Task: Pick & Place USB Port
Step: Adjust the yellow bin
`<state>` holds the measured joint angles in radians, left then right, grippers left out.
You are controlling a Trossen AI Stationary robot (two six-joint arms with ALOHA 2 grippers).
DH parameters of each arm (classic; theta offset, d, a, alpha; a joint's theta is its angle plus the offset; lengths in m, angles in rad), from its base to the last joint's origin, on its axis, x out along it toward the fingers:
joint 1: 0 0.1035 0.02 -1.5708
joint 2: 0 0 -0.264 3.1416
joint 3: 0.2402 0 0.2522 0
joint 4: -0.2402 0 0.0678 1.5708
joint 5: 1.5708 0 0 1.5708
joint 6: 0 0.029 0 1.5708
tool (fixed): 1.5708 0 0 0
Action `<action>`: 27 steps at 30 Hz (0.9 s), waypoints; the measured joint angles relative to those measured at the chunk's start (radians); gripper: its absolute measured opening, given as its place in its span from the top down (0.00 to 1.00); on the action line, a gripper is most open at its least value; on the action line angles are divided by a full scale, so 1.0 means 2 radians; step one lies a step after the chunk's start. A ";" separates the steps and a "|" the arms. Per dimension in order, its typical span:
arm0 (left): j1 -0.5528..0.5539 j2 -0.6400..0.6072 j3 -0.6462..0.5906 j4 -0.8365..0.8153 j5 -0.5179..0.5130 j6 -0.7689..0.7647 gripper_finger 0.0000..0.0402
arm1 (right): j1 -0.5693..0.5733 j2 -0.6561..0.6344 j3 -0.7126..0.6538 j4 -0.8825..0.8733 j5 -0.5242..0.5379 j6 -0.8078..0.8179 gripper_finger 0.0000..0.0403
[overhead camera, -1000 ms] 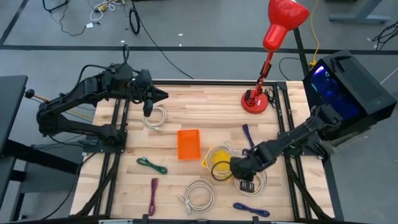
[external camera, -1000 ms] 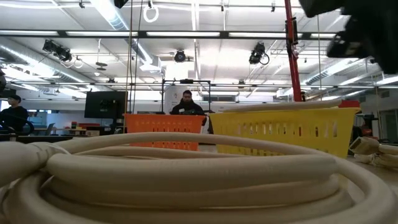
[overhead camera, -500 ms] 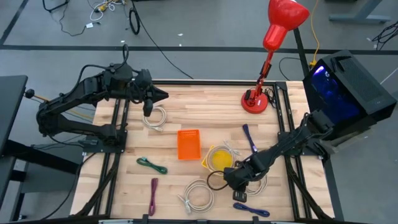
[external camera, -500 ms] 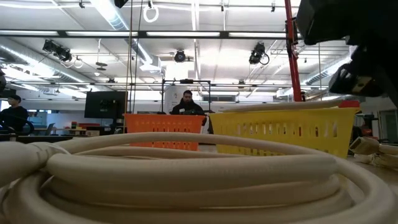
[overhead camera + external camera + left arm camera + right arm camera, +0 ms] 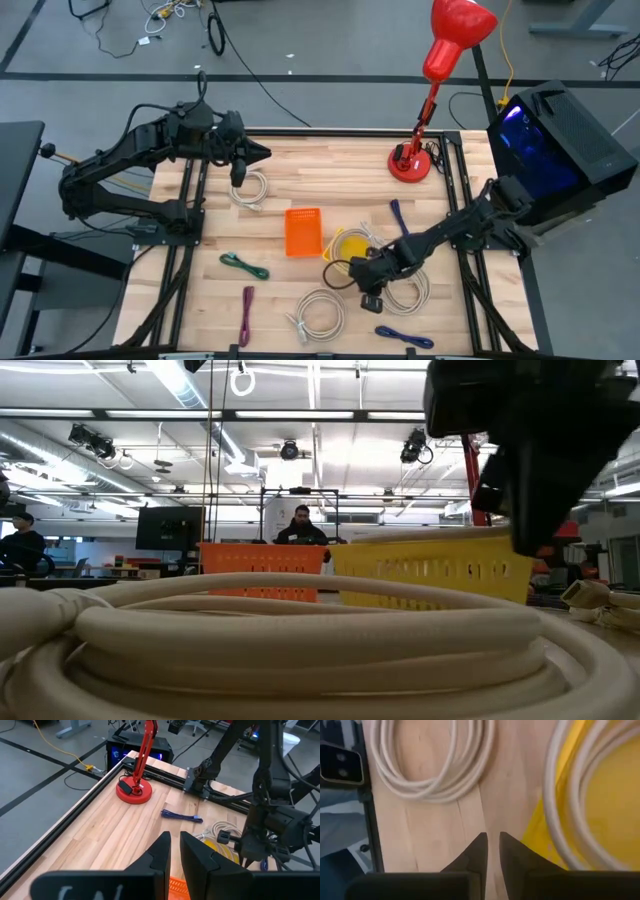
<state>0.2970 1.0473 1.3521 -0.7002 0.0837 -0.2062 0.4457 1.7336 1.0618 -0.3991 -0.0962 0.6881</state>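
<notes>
Several coiled cables lie flat on the wooden table. A white coil [image 5: 320,312] fills the front of the low view [image 5: 300,640] and shows in the right wrist view [image 5: 425,765]. A second white cable lies inside the yellow basket [image 5: 350,255] [image 5: 600,815]. My right gripper [image 5: 360,280] [image 5: 492,847] hangs shut over bare wood between that basket and the near white coil, holding nothing; in the low view it is the dark mass [image 5: 530,450]. My left gripper [image 5: 258,153] [image 5: 175,850] is shut and raised near the far left edge, above another white coil [image 5: 250,188].
An orange basket [image 5: 303,230] stands left of the yellow one. Loose cables lie about: green [image 5: 245,265], maroon [image 5: 246,315], blue [image 5: 405,337], dark blue [image 5: 398,218] and white [image 5: 410,290]. A red lamp [image 5: 410,160] stands at the far edge, a black computer [image 5: 560,140] beyond the right edge.
My right gripper has travelled toward the table's left, dipping toward the near edge and back, from beside the white cable at the right to the near side of the yellow basket. In the low view it has come in front of that basket.
</notes>
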 joint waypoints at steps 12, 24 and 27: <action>0.000 0.000 0.000 0.000 0.000 0.002 0.89 | -0.010 0.000 0.000 -0.004 -0.044 -0.015 0.87; 0.001 0.000 0.000 0.000 -0.001 0.004 0.89 | 0.029 0.000 0.000 -0.089 -0.008 0.017 0.87; 0.001 0.000 0.000 0.000 -0.002 0.004 0.89 | 0.022 0.000 0.000 -0.099 0.001 0.015 0.87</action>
<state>0.2981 1.0473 1.3521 -0.6998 0.0807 -0.1982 0.4894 1.7329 1.0618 -0.5973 -0.0934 0.7174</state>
